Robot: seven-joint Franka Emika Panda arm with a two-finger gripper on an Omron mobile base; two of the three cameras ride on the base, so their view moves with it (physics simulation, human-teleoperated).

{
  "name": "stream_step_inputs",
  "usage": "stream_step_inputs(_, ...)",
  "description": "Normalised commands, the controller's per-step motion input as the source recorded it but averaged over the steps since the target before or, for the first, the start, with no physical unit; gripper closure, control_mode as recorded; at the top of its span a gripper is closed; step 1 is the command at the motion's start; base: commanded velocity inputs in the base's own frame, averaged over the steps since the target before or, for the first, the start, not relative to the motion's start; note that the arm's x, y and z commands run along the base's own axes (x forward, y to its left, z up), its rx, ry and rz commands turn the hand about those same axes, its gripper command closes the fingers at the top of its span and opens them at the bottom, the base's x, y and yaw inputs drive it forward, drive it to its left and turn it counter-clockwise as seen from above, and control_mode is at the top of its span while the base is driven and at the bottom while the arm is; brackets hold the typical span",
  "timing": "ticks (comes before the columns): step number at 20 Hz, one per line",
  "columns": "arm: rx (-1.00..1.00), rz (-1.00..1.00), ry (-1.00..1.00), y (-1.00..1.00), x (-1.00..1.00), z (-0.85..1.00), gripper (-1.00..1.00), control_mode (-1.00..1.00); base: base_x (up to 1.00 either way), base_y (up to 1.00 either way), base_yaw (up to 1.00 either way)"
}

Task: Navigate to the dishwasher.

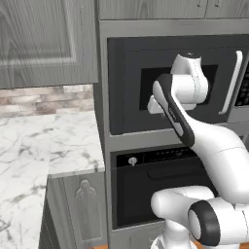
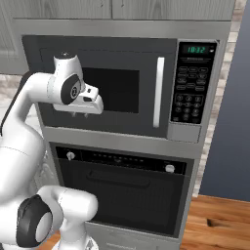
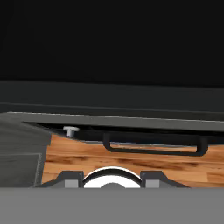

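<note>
We face a tall grey cabinet column with a microwave (image 2: 117,88) set in its upper part and a black oven (image 2: 122,193) below it. The microwave has a dark window, a vertical silver handle (image 2: 157,92) to the right of the window, and a keypad with a green display (image 2: 197,49) at its far right. The oven carries a knob (image 2: 71,156) at each end of its control strip and a dark bar handle (image 3: 153,148) across its door.

Our arm (image 1: 209,151) rises in front of the oven and bends up so that the gripper (image 2: 79,114) hangs level with the microwave window, pointing down — its fingertips are too small in the base views to judge, and in the hand view the two tips (image 3: 70,177) stand apart at the bottom edge, so we read it as released, holding nothing.

To the left lies a white marble counter (image 1: 44,146) with a brick backsplash (image 1: 46,99) behind it and a carved grey cabinet door (image 1: 44,39) above. To the right we see a blue-grey wall (image 2: 234,122) and wooden floor (image 2: 219,224).

The dishwasher — we cannot find it in any of these views.
</note>
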Motion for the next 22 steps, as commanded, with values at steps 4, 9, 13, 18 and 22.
stream_step_inputs(4, 0.00, 0.00, 0.00, 0.00, -0.21, 0.00, -1.00, -1.00, 0.00, 0.00, 0.00)
stream_step_inputs(9, 0.00, 0.00, 0.00, -0.09, -0.54, -0.10, -1.00, -1.00, 0.00, 0.00, 0.00)
stream_step_inputs(13, 0.00, 0.00, 0.03, -0.16, -0.65, -0.21, -1.00, -1.00, 0.00, 0.00, 0.00)
stream_step_inputs(18, 0.00, -0.02, 0.05, -0.19, -0.84, -0.37, -1.00, -1.00, 0.00, 0.00, 0.00)
stream_step_inputs(22, 0.00, 0.00, 0.03, -0.08, -0.50, -0.35, -1.00, 1.00, -0.06, 0.00, 0.00)
